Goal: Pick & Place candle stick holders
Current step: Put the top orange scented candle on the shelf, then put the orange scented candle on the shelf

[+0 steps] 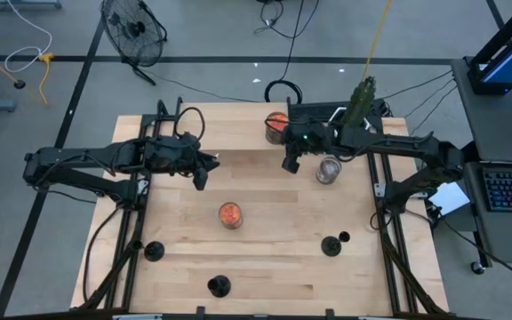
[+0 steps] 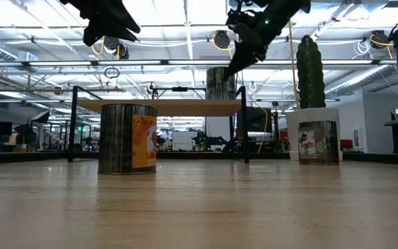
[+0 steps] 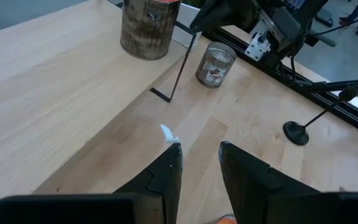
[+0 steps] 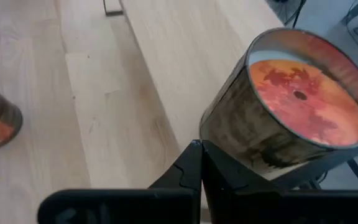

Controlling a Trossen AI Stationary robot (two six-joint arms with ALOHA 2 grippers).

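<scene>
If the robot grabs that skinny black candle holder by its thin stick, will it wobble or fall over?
Probably a little wobble. The candle stick holder has a thin stem on a small round flat base, so a sideways nudge near the top could tip it. It looks stiff, likely metal, so it shouldn't bend. The narrow stem may slip or swing in the fingers unless gripped squarely.

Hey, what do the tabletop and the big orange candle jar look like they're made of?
Tabletop: pale wood planks, matte; grain and plank seams show. Big orange candle jar: probably glass with a mottled dark finish, holding orange wax with a wick; the glossy rim suggests glass, though metal is possible.
</scene>
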